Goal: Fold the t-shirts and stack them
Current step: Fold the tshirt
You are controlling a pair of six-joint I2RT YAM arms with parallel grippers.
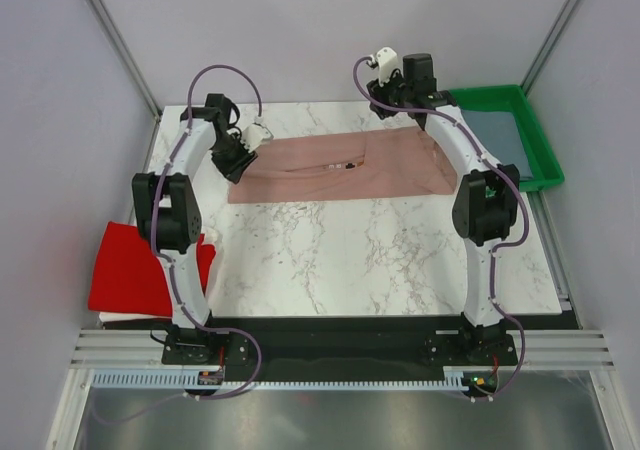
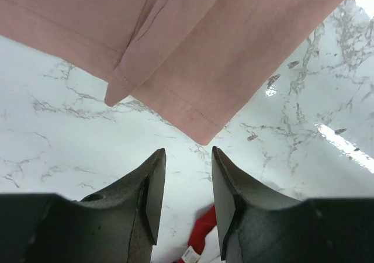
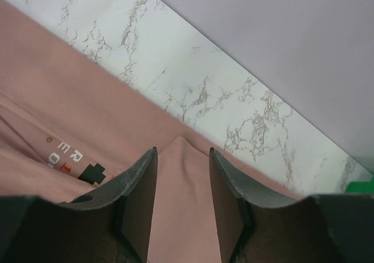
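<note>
Since both pincers stand spread and pinch nothing, whatever gets grabbed next decides how the fold comes out.

Left pincer point(image 2: 188, 152): jaws apart, bare marble between them, just short of the corner of the dusty-pink t-shirt point(image 1: 340, 170). The hem there shows two layers plus a loose flap. Risks: closing on the tabletop point(image 1: 350, 260) short of the cloth, or taking the top layer only so the lower one stays flat.

Right pincer point(image 3: 183, 150): jaws apart above a raised ridge of the same shirt, near its far side. Risk: nipping just that ridge would bunch the cloth instead of lifting an edge. If the two sides lift unevenly, the fold goes skewed.

The pink shirt lies flat along the far half of the tabletop, part folded, with the chest graphic point(image 3: 70, 161) peeking from the crease.

The red t-shirt point(image 1: 135, 270) hangs over the left edge, close to the left arm's elbow. I can't tell if they touch. A wide swing could drag it off.

The grey-blue t-shirt point(image 1: 497, 135) sits in the green tray point(image 1: 540, 165) past the far right corner. The right arm reaches right next to the tray and could knock it.

Count: three t-shirts (one pink, one red, one grey-blue), one tray, two pincers.
</note>
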